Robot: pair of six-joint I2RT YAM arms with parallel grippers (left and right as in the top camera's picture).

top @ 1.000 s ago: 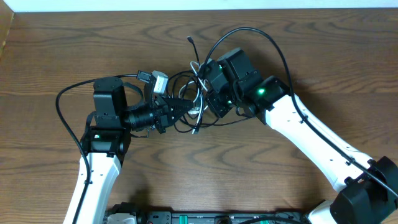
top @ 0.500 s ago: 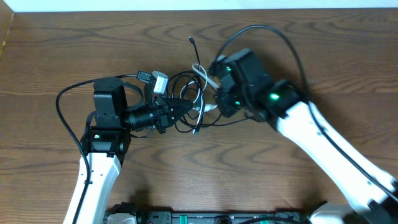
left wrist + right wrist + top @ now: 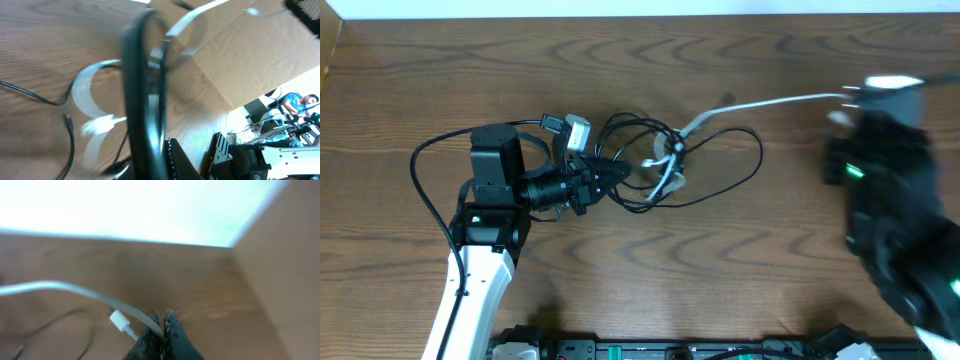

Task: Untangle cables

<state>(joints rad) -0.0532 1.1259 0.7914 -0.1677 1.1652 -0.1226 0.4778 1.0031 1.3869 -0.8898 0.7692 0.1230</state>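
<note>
White cord (image 3: 770, 100) runs taut toward 3 o'clock, pinched in right gripper (image 3: 162, 330).
Left gripper (image 3: 612, 172) clamps cables (image 3: 655, 178); pull slowly and low so the knot loosens.

Right arm (image 3: 895, 210) and left-wrist cables (image 3: 145, 100) are motion-blurred

Dark brown wood-grain worktop (image 3: 650, 270) under even light. A pale strip (image 3: 620, 8) borders its far edge and is overexposed to white glare in the right wrist view. Tan flat panels (image 3: 240, 55) rise at the worktop's sides. Beyond one, a bright room holds a person in blue (image 3: 296, 102) among indistinct furnishings.
</note>
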